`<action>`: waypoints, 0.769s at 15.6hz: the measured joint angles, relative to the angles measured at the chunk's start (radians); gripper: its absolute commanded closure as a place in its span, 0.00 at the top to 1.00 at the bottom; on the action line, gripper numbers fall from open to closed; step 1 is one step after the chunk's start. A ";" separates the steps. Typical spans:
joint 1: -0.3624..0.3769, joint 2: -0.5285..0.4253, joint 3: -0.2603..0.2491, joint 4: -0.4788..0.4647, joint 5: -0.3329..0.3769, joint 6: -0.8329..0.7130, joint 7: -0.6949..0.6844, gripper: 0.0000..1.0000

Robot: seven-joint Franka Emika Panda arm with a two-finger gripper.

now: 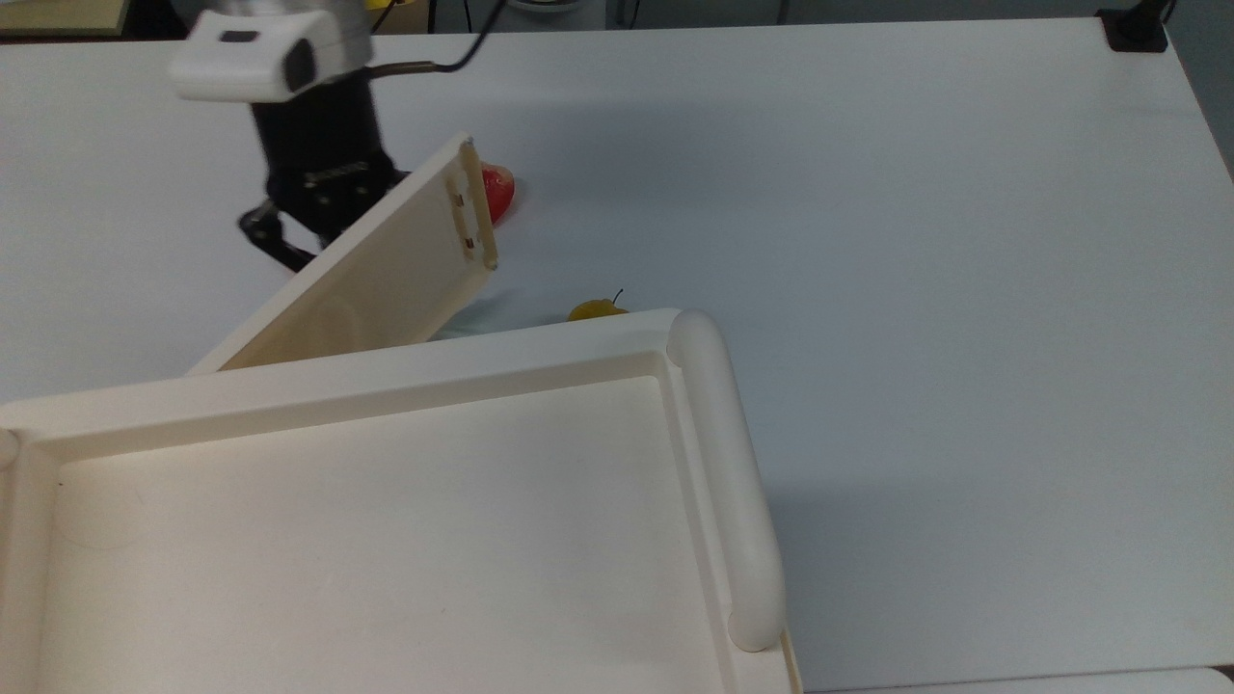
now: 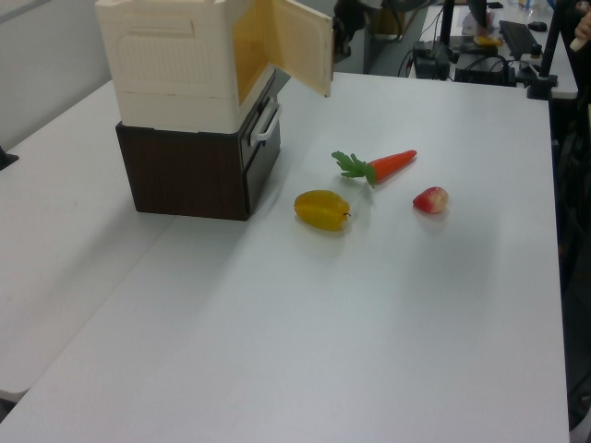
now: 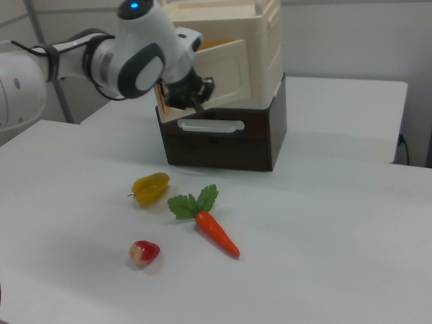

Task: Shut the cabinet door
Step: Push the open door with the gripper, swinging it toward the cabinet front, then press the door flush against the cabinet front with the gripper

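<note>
A large white table (image 2: 388,314) fills most of the scene, lit evenly from above with soft shadows. In the left view, a second white table (image 2: 55,212) stands just beside it on the left view's left, with a narrow seam between them. A pale grey wall (image 2: 42,51) rises behind that second table. At the far end in the left view, dark stands and cables (image 2: 462,46) crowd a cluttered work area. In the right view, a plain light wall (image 3: 351,40) runs behind the table. In the top view, a black clamp (image 1: 1136,27) sits at the table's far corner on the top view's right.
</note>
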 measured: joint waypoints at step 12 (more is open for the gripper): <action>0.145 0.082 0.001 0.010 0.000 0.323 0.456 0.10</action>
